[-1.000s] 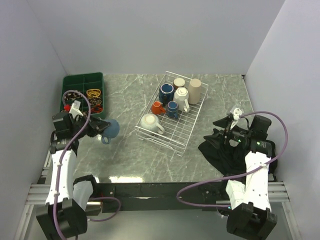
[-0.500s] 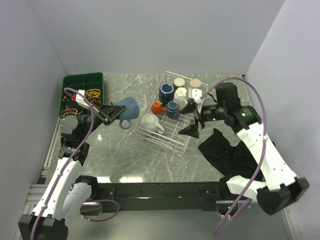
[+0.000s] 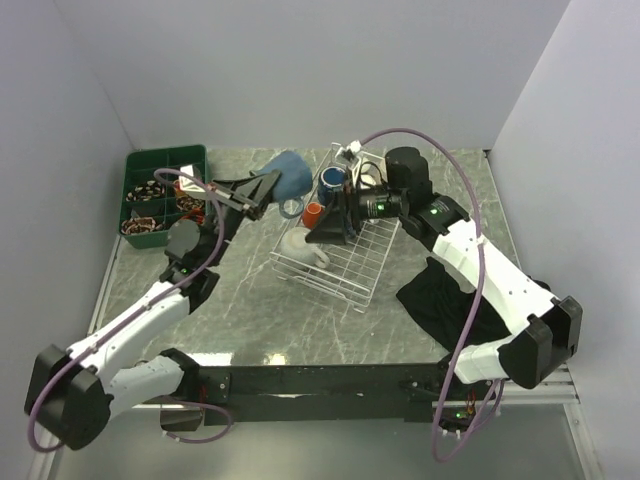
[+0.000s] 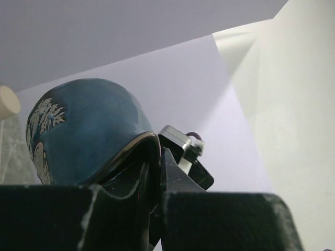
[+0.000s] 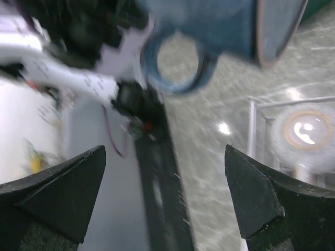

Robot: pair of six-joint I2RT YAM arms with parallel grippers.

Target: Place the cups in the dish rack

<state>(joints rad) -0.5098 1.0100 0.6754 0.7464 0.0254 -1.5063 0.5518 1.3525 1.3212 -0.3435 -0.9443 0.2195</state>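
My left gripper point(image 3: 262, 192) is shut on the rim of a blue mug point(image 3: 286, 176) and holds it in the air, tilted on its side, just left of the dish rack point(image 3: 372, 262). In the left wrist view the mug point(image 4: 89, 130) has a white pattern, and its rim is pinched between my jaws point(image 4: 159, 151). My right gripper point(image 3: 320, 228) is open and empty over the rack's left side, facing the mug. The right wrist view shows the mug point(image 5: 230, 23) and its ring handle point(image 5: 175, 63) above my open gripper point(image 5: 165, 175). A dark blue cup point(image 3: 333, 178), an orange cup point(image 3: 313, 213) and a white mug point(image 3: 298, 243) stand in the rack. Other cups are hidden by my right arm.
A dark green compartment tray point(image 3: 160, 162) with small items stands at the back left. A black cloth point(image 3: 445, 300) lies at the right of the rack. The white mug also shows in the right wrist view point(image 5: 303, 130), blurred.
My left arm has lifted the blue mug up and right towards the rack. My right arm has swung from the right over the rack, its open gripper now facing the mug.
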